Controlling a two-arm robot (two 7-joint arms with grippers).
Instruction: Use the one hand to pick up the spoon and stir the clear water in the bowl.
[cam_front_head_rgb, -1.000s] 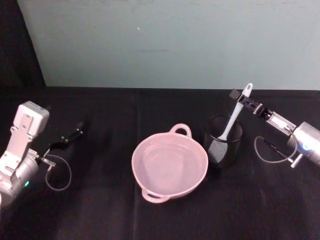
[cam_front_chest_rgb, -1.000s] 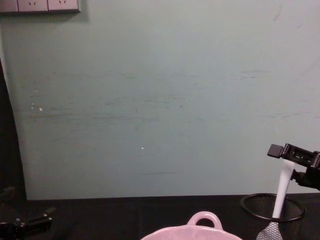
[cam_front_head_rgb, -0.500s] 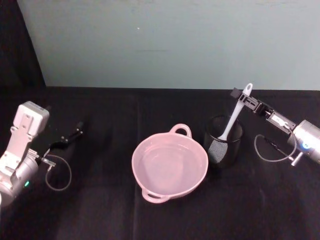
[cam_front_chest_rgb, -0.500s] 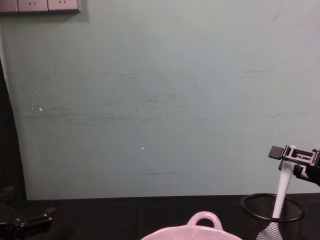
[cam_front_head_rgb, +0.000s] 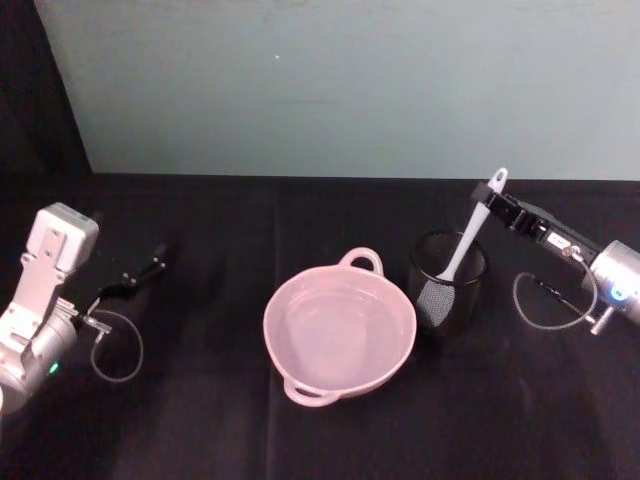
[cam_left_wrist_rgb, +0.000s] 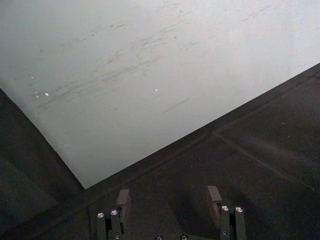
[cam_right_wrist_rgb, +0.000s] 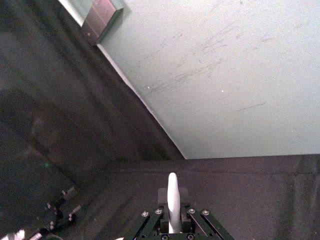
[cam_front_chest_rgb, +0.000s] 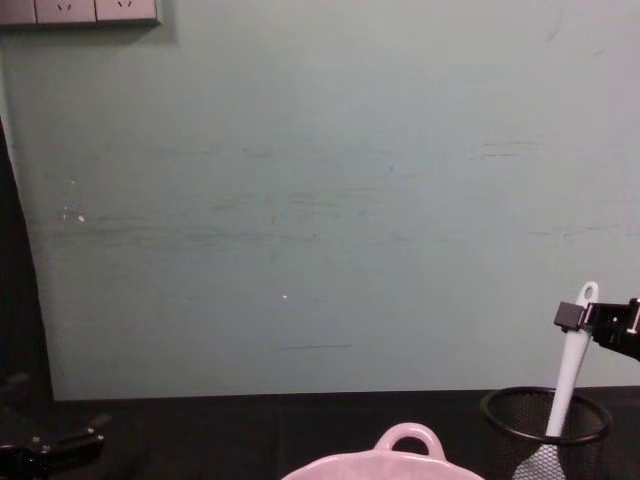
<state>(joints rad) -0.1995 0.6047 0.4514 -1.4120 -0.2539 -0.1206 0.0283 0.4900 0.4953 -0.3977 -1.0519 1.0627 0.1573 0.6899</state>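
Right gripper (cam_front_head_rgb: 492, 203) is pinching the spoon (cam_front_head_rgb: 462, 243) high on the handle, just under the end hole. Spoon stands tilted in the mesh cup (cam_front_head_rgb: 440, 305), just right of the bowl (cam_front_head_rgb: 300, 300), head down inside the cup. Left gripper (cam_left_wrist_rgb: 169, 196) is spread, parked well left of the bowl.

Risks:
- The grip is near the handle tip, so the long spoon could pivot or slip on the lift.
- The paddle head may catch the cup rim and tip or drag the cup toward the bowl.
- A fast swing could knock the bowl rim or slop water.

Spoon: white plastic, slim handle with an oval hole, flat paddle head showing through the mesh. Looks light, smooth and probably slippery.
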